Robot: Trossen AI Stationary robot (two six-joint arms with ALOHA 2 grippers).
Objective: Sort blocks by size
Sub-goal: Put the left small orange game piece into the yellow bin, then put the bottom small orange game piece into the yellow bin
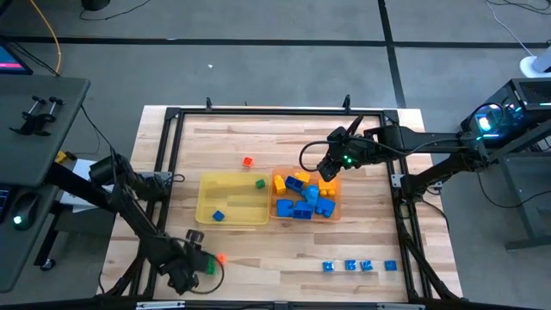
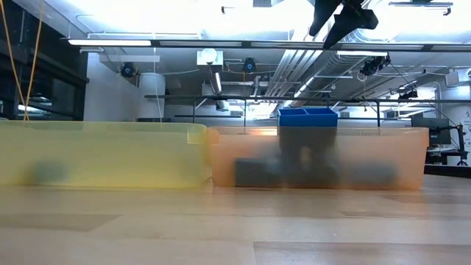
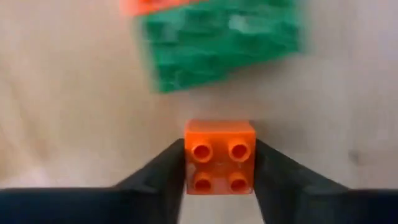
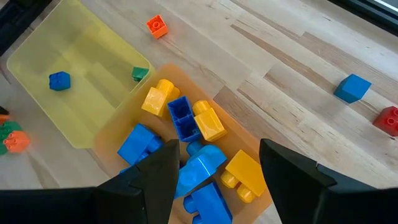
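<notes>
My left gripper (image 1: pixel 191 263) is low at the table's near left corner, shut on a tiny orange block (image 3: pixel 219 155). A green block (image 3: pixel 221 46) and another orange one (image 1: pixel 221 257) lie just beyond it. My right gripper (image 4: pixel 214 165) is open and empty above the orange tray (image 1: pixel 337 209), which holds several larger blue and yellow blocks (image 4: pixel 186 121). The yellow tray (image 1: pixel 207 185) holds a tiny blue block (image 1: pixel 218 216) and a tiny green block (image 1: pixel 260 183). My left gripper pinches the tiny orange block by two opposite side faces (image 3: pixel 186 158) between its two fingers. The fingers come from above, pointing down, and the block's studded top (image 3: pixel 219 168) faces up. Whether the block rests on the table or is lifted, I cannot tell.
A tiny orange block (image 1: pixel 248 161) lies on the table beyond the yellow tray. Several blue blocks (image 1: pixel 358 265) stand in a row near the front right. A blue block (image 4: pixel 353 87) and a red one (image 4: pixel 388 119) lie on the wood beyond the orange tray.
</notes>
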